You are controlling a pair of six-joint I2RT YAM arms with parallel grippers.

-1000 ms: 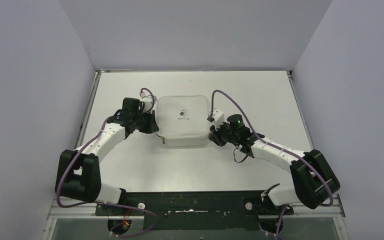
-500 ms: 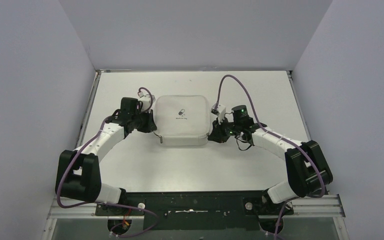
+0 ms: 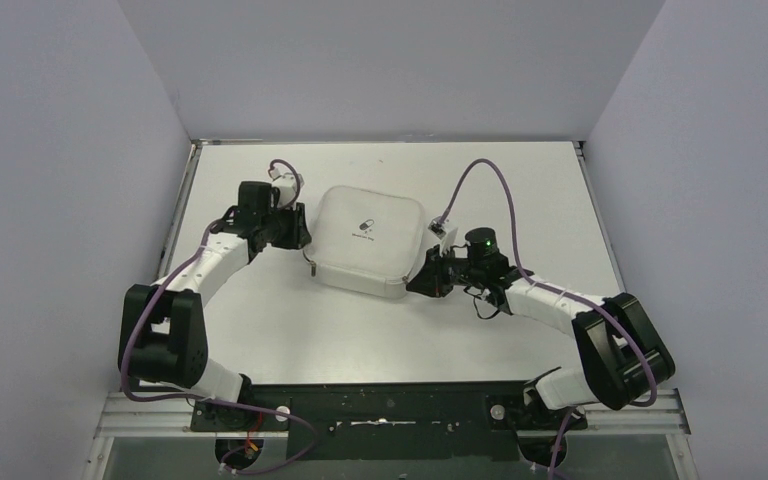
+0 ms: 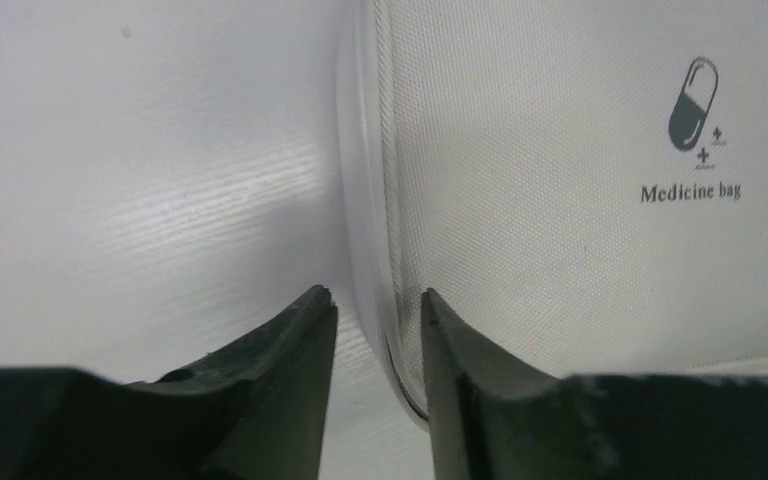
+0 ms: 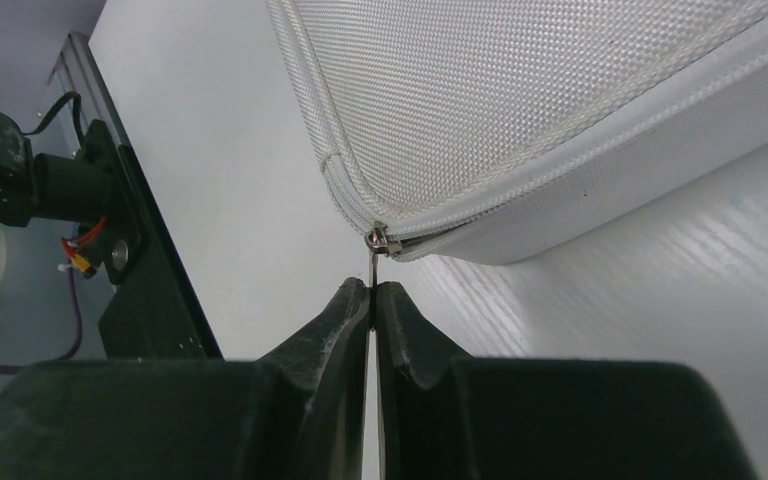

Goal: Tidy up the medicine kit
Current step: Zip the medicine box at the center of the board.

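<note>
Top external view: the medicine kit [image 3: 370, 240], a pale grey-white square fabric case with rounded corners and a small dark pill logo [image 3: 365, 225] on its lid, lies flat and slightly skewed near the middle of the white desk [image 3: 260, 330]. The left claw [image 3: 298, 232] sits just beside the kit's left edge. The right claw [image 3: 422, 280] is at its near right corner.

Left wrist view: the left claw [image 4: 375, 300] has its dark fingers [image 4: 310, 330] standing apart with a clear gap. The kit's corded side seam [image 4: 388, 200] runs up from that gap, so the claw straddles the rim but is not clamped on it. The pill logo [image 4: 693, 103] sits above the words "Medicine bag".

Right wrist view: the right claw [image 5: 372, 290] is pinched closed on the thin metal zipper pull [image 5: 372, 262], which hangs from the slider at the kit's rounded corner. The woven lid [image 5: 560, 100] fills the upper part of the view. Whether the zip beyond the slider is already parted cannot be told.

The step in hand looks like running the zipper around the kit. The next move likely calls for drawing the pull along the seam line, not away from it. The left claw would need to hold or brace the far side, since a light case like this could slide or turn on the smooth desk.
</note>
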